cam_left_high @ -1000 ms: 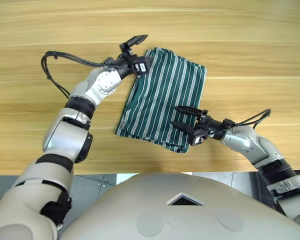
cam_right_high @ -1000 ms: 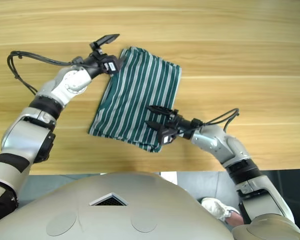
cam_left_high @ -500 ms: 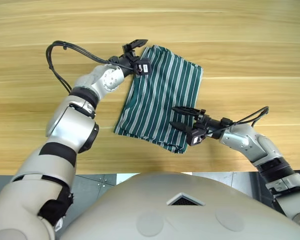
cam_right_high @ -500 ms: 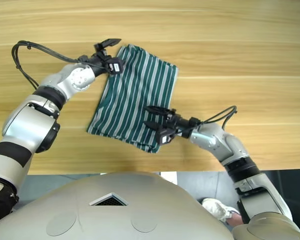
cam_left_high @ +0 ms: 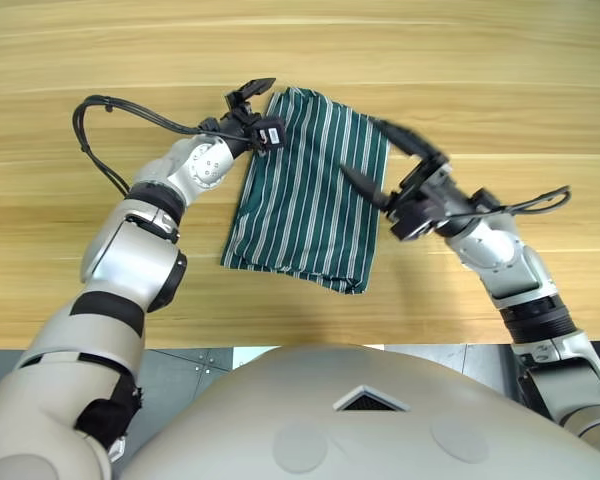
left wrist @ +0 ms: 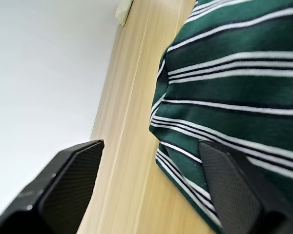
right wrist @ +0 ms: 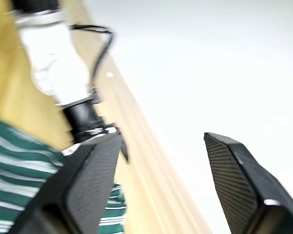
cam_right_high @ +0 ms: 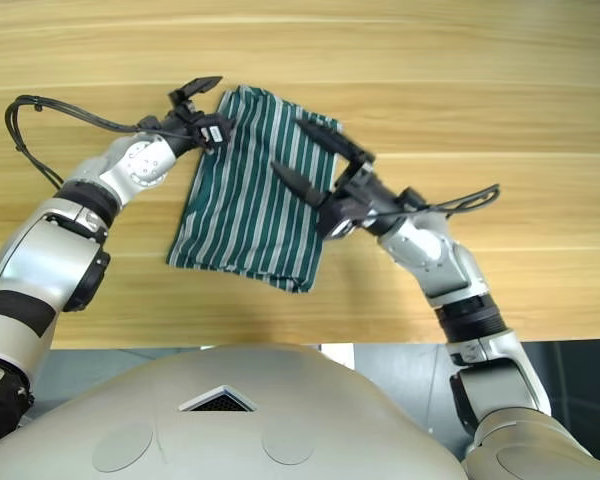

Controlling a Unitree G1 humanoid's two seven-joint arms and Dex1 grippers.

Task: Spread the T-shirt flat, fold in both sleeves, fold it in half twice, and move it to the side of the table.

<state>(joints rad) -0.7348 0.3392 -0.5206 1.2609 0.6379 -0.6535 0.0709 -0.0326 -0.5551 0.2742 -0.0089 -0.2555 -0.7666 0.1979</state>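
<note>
— Up comes the right gripper (cam_left_high: 361, 147) off the near corner, now hanging over the T-shirt (cam_left_high: 310, 200) at its right edge, fingers spread wide!
— And the left gripper (cam_left_high: 272, 105) sits at the far left corner, spread too, one finger over cloth, one over bare wood.
— Light plank table (cam_left_high: 500, 60), dark floor tiles (cam_left_high: 185, 360) past its near edge, a pale wall (left wrist: 39, 73) beyond.
— Black cable (cam_left_high: 95, 105) looping off the left wrist.
— Shirt's folded, a long rectangle flat between the arms, long axis far to near, near end leaning left, stripes running lengthwise
</note>
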